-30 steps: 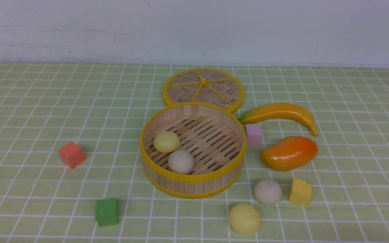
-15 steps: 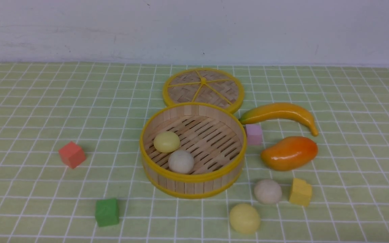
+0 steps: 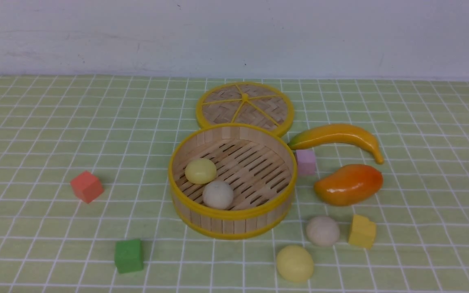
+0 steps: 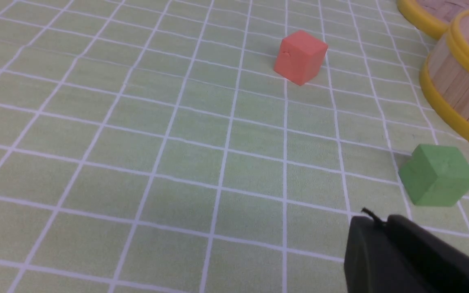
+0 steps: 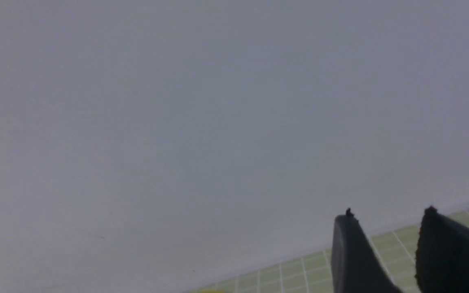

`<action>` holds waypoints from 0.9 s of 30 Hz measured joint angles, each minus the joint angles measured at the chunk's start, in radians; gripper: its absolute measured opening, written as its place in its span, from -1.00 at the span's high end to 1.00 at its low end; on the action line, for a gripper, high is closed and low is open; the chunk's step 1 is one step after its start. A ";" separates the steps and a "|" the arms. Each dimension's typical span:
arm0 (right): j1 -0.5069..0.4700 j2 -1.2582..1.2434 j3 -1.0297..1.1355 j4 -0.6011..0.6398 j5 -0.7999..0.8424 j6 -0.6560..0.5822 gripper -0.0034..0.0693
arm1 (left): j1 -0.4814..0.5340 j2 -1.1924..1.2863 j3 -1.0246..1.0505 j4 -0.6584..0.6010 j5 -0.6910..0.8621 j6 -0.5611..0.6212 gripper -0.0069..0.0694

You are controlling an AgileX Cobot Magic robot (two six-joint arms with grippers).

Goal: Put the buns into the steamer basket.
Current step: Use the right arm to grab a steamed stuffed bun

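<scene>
Nothing on the table had shifted since the earlier frames. One smooth yellow bun and one off-white bun lay on the slatted floor of the bamboo steamer basket. Two loose buns sat on open checked cloth near-right of its rim. My left claw was pressed together; my right claw stood apart.

Light is bright, soft and even, falling from above: the mango carries small glare spots, and the green cube just beyond the left claw throws only a short, faint shadow. The front view is slightly soft. Both claws show as underexposed black with blurred edges, and the wall past the right claw reads flat, hazy grey.
</scene>
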 joint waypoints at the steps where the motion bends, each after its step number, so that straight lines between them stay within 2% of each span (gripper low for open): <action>1: 0.000 0.107 -0.070 0.000 0.062 0.000 0.24 | 0.000 0.000 0.000 0.000 0.000 0.000 0.70; 5: 0.000 0.326 -0.165 0.003 0.166 0.000 0.24 | 0.000 0.000 0.000 0.000 0.000 0.000 0.69; 10: 0.031 0.454 -0.176 -0.006 0.181 -0.028 0.24 | 0.000 0.000 0.000 0.000 0.000 0.000 0.68; 15: 0.189 0.547 -0.177 -0.009 0.189 -0.066 0.24 | 0.000 0.000 0.000 0.000 0.000 0.000 0.66; 18: 0.328 0.620 -0.190 -0.009 0.238 -0.078 0.24 | 0.000 0.000 0.000 0.000 0.000 0.000 0.64; 21: 0.393 0.667 -0.228 -0.008 0.305 -0.092 0.24 | 0.000 0.000 0.000 0.000 0.000 0.000 0.63; 23: 0.438 0.717 -0.290 -0.002 0.417 -0.125 0.24 | 0.000 0.000 0.000 0.000 0.000 0.000 0.63; 27: 0.474 0.855 -0.513 0.127 0.750 -0.278 0.24 | 0.000 0.000 0.000 0.000 0.000 0.000 0.62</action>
